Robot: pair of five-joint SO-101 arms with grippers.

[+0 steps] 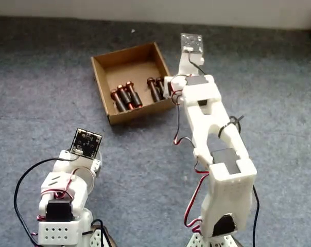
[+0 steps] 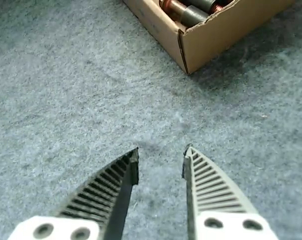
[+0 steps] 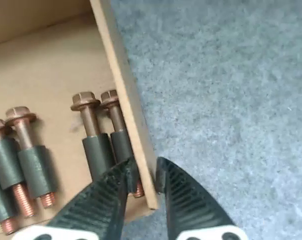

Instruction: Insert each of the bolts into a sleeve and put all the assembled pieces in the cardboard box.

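The cardboard box point(image 1: 101, 69) lies on the grey carpet and holds several copper bolts in dark sleeves: three at one side point(image 1: 125, 98) and two point(image 1: 156, 88) against the wall nearest the right arm. My right gripper point(image 3: 145, 167) is closed on that wall point(image 3: 122, 90), one finger on each side of it. The two nearest sleeved bolts point(image 3: 98, 150) lie just inside, more point(image 3: 26, 165) beyond them. My left gripper point(image 2: 161, 155) is open and empty, low over bare carpet, short of the box corner point(image 2: 211, 35).
Grey carpet point(image 1: 145, 175) surrounds the box. The right arm point(image 1: 212, 128) stretches from the near edge up to the box. The left arm point(image 1: 68, 195) is folded at the near left. A pale wall strip runs along the far edge.
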